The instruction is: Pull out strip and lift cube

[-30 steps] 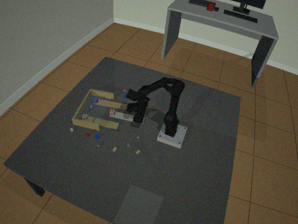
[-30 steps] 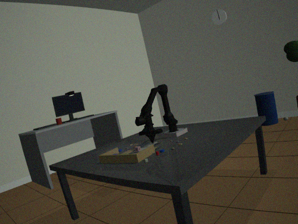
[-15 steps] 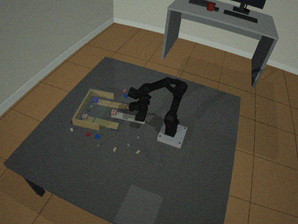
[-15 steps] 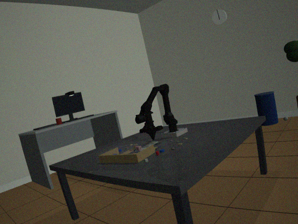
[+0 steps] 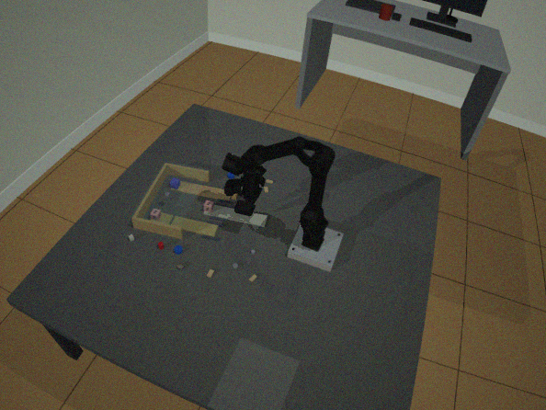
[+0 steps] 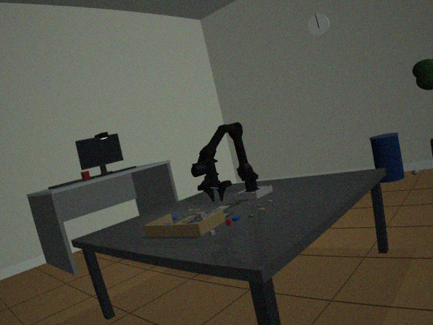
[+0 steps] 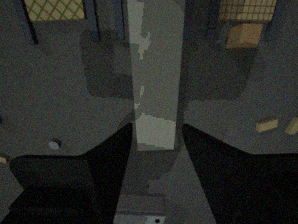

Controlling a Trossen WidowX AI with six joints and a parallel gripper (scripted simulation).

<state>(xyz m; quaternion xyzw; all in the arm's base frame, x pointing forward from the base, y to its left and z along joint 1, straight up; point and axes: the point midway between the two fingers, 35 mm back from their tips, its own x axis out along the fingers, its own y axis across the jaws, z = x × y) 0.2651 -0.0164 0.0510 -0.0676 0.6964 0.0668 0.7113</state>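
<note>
The pale strip (image 5: 257,220) (image 6: 221,208) (image 7: 156,131) lies in the middle, sticking out of the wooden tray (image 5: 156,227) (image 6: 173,230). A pink marked cube (image 5: 208,205) (image 6: 200,215) sits at its tray-side end. Another pink marked cube (image 5: 155,213) is deep in the tray by the near yellow strip (image 5: 198,227) (image 7: 57,9). A blue object (image 5: 175,183) is at the inner end of the far strip (image 5: 188,187) (image 7: 246,9). My gripper (image 6: 217,200) (image 7: 157,127) is open and empty above the pale strip's outer end, one finger to each side in the wrist view. The fingertips are hidden in the top view.
An orange block (image 7: 244,36) lies at the far strip's outer end. Dark rails (image 7: 92,20) run beside the strips. Small tan pieces (image 5: 210,273) (image 7: 267,125), a red piece (image 5: 161,245) (image 6: 229,221) and a blue piece (image 5: 178,249) (image 6: 235,218) lie outside the tray.
</note>
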